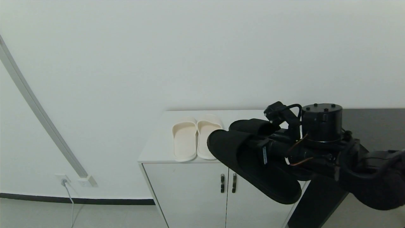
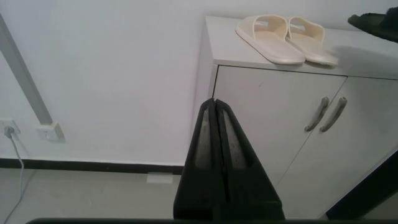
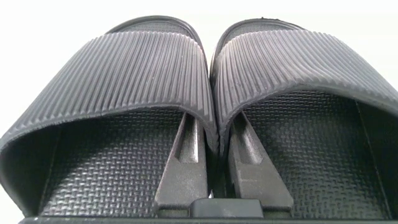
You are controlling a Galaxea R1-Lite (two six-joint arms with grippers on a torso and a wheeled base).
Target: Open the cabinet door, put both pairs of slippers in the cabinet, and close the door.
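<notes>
A pair of cream slippers [image 1: 195,136] lies side by side on top of the white cabinet [image 1: 186,186], whose two doors are closed with dark handles [image 1: 227,183] at the middle. My right gripper [image 1: 260,143] holds a pair of black slippers [image 1: 253,161] in the air in front of the cabinet's right half. In the right wrist view one finger sits inside each slipper, pinching the two inner strap edges [image 3: 212,118] together. My left gripper [image 2: 214,134] is shut and holds nothing, low and left of the cabinet [image 2: 273,118]; the cream slippers [image 2: 286,38] lie above it.
A dark table or panel [image 1: 319,196] adjoins the cabinet's right side. On the left, a grey trunking strip [image 1: 38,110] runs down the wall to a socket [image 1: 65,180] with a cable. Bare floor lies in front of the cabinet.
</notes>
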